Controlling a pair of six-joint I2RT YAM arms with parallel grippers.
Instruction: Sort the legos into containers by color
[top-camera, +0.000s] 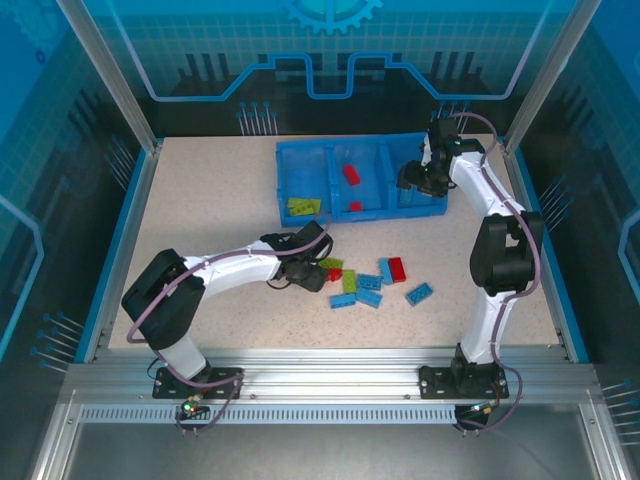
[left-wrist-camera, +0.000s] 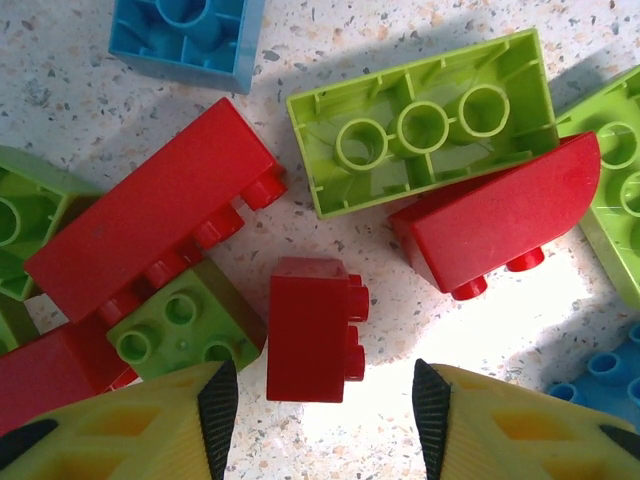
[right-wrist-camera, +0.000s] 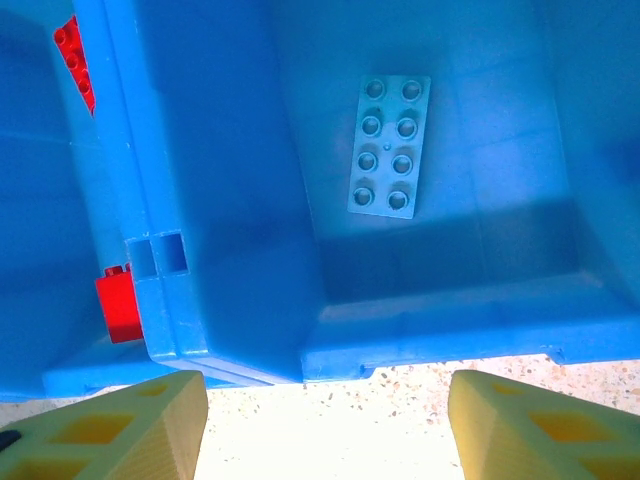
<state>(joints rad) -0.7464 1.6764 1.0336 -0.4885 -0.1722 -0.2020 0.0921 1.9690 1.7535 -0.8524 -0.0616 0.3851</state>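
Now the left claw (left-wrist-camera: 325, 410) gapes empty at lower centre, the small red brick (left-wrist-camera: 315, 325) lying just above, long axis running up the frame.

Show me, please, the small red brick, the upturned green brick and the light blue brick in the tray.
small red brick (left-wrist-camera: 312, 335): left wrist view, smooth side face.
upturned green brick (left-wrist-camera: 422, 127): left wrist view, middle underside ring.
light blue brick (right-wrist-camera: 390, 147): right wrist view, centre of studded top.
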